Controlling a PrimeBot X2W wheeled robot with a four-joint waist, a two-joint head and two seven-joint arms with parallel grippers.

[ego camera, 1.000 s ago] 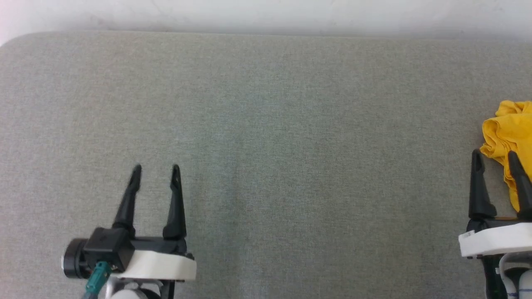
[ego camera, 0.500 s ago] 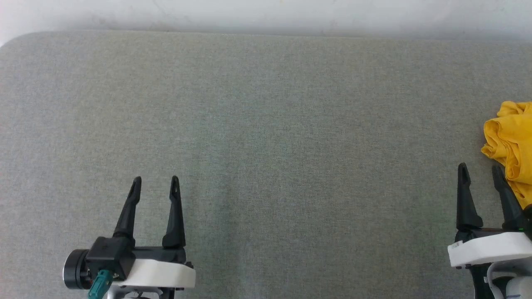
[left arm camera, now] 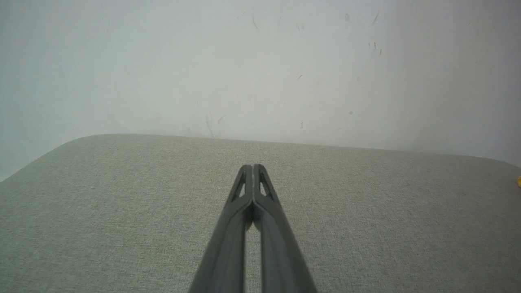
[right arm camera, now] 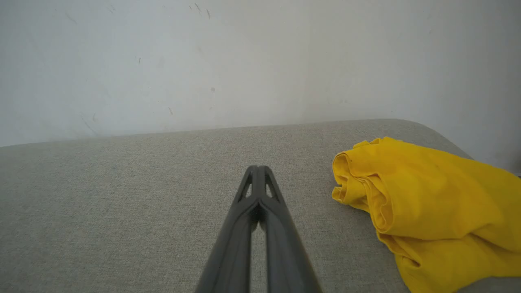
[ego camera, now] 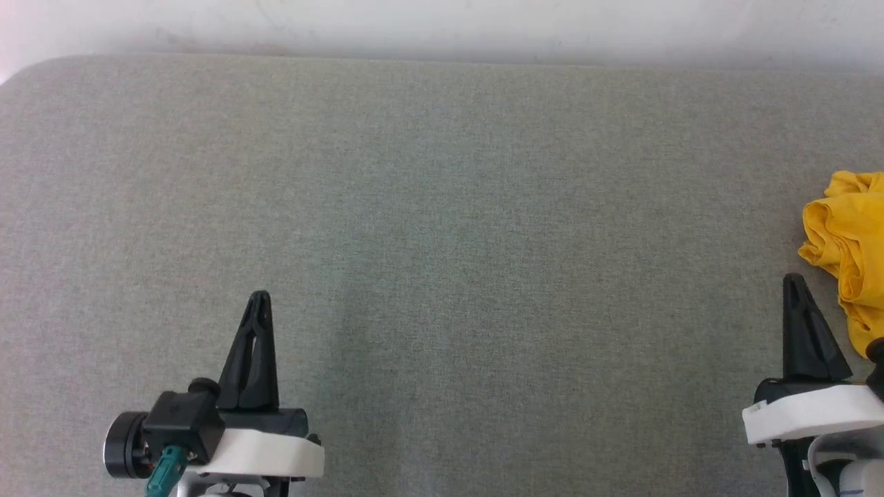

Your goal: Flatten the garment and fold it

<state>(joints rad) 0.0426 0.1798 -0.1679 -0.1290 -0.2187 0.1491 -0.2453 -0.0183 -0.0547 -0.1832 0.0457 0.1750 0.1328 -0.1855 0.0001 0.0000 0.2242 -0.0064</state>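
The garment (ego camera: 848, 241), bright yellow and crumpled into a heap, lies at the right edge of the grey table and runs out of the head view. In the right wrist view the garment (right arm camera: 431, 211) sits just right of the fingers, apart from them. My right gripper (ego camera: 794, 279) is shut on nothing, a short way left of the heap; its fingertips (right arm camera: 256, 169) meet over bare cloth. My left gripper (ego camera: 259, 297) is shut and empty at the lower left, far from the garment, with its tips (left arm camera: 252, 167) pressed together.
The grey fabric table (ego camera: 442, 207) spreads wide between the two grippers. Its far edge meets a white wall (ego camera: 442, 27). The table's far left corner (ego camera: 21, 69) is rounded, and so is its far right corner (right arm camera: 427, 126).
Both grippers have closed from wide open to shut. The right gripper sank slightly earlier in the second. The garment has not moved.
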